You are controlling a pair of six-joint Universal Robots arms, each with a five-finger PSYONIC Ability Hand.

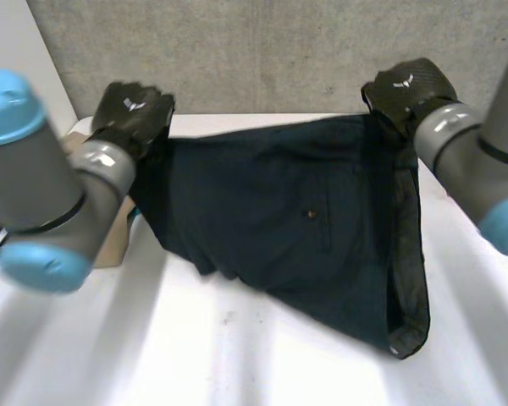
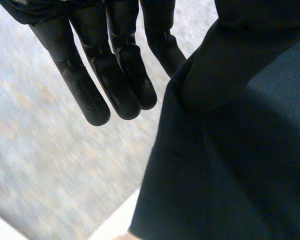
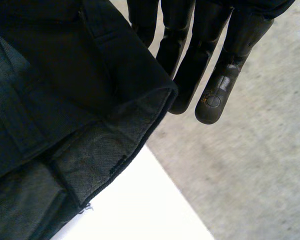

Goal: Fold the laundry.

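White table [image 1: 237,355] under a concrete wall [image 1: 262,51]: I have the navy shorts [image 1: 279,220] spread out, left hand [image 1: 131,114] pinching the hem end, right hand [image 1: 406,89] pinching the waistband [image 1: 406,254] corner; 0 folds made, I judge.

The left arm [image 1: 63,186] and right arm [image 1: 478,139] are thick grey tubes with rounded light-blue caps [image 1: 8,106]. The left robot hand [image 1: 134,114] and right robot hand [image 1: 406,89] are black, weave-textured, with small white markings. Their fingers [image 2: 125,85] are matte black, round-tipped.
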